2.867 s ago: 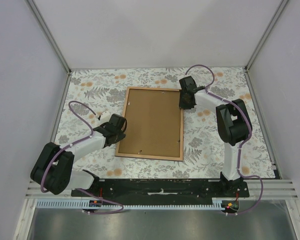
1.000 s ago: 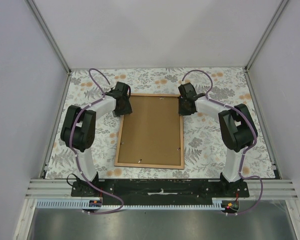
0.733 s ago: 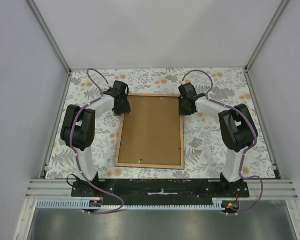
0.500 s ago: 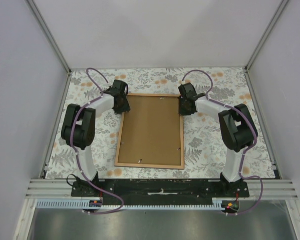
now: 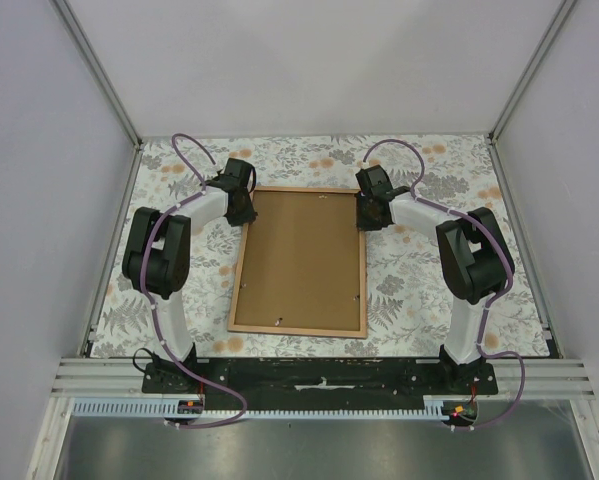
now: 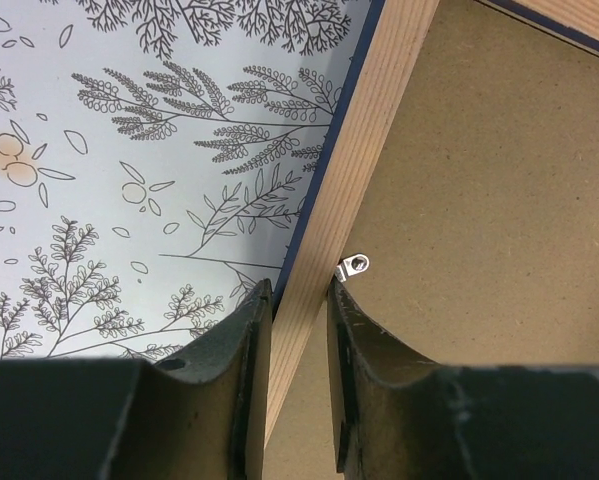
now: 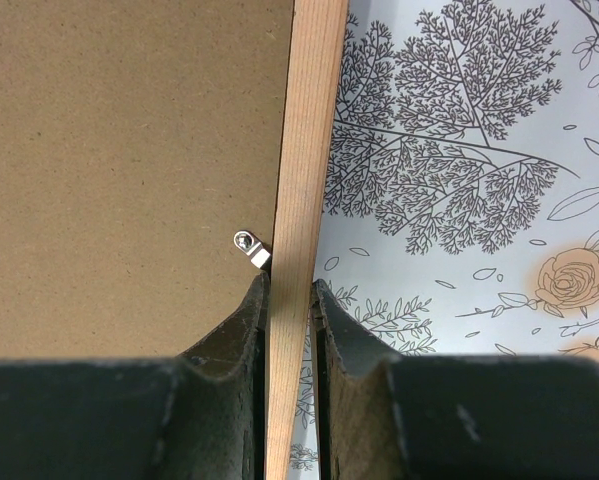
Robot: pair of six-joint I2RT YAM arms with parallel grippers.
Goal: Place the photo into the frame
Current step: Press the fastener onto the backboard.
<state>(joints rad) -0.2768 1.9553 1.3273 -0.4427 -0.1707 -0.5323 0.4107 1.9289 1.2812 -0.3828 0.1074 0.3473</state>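
While the frame (image 5: 365, 275) lies flat on the worktop (image 5: 409, 290), my right gripper (image 7: 290, 284) pinches its right rail. My left gripper (image 6: 299, 290) straddles the left rail; I cannot tell whether it grips.

frame (image 6: 351, 180) rim: pale matt wood; backing board (image 6: 479, 250): matt brown fibrebd.

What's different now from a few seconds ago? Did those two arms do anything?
The left hand swung from the near-left side of the frame up to its far-left corner, where it now straddles the rail; a firm grip can't be confirmed. The frame slid a little toward the near side. The right hand stayed clamped on the far-right rail.
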